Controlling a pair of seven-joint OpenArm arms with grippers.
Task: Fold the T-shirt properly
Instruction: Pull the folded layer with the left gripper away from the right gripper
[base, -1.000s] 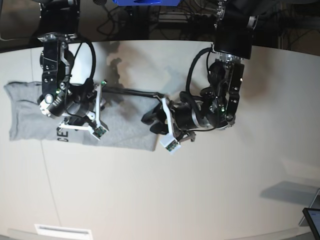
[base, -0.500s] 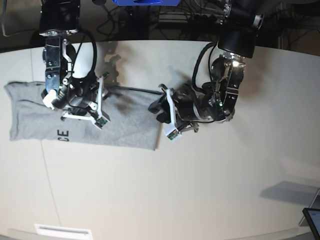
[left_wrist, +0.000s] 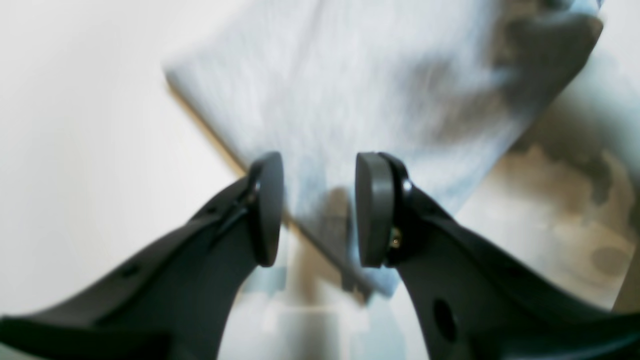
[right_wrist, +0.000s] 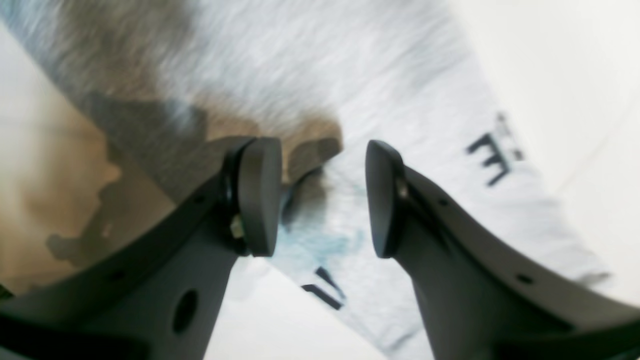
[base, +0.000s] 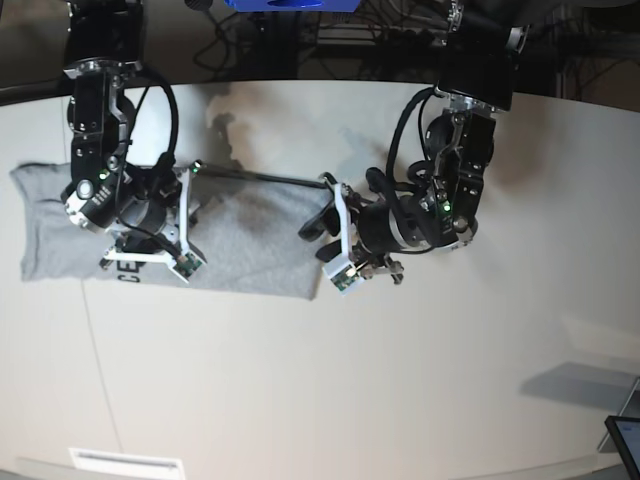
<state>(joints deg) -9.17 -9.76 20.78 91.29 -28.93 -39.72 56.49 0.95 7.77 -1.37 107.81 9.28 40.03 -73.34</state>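
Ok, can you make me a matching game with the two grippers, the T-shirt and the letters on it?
Things:
1. left gripper
2. right gripper
3. T-shirt
4. lettering

Descriptions:
A. black
B. grey, lying flat on the table
C. open, over the T-shirt's plain end
D. open, over the printed part

Pairs: 1-C, 2-D, 3-B, 4-A

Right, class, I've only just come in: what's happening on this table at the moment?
A two-armed robot is working on a grey T-shirt lying folded into a long strip on the white table. The right gripper hangs over the lettered end, the left gripper over the strip's other end. Both have their fingers apart with nothing between them, so the shirt is not held.
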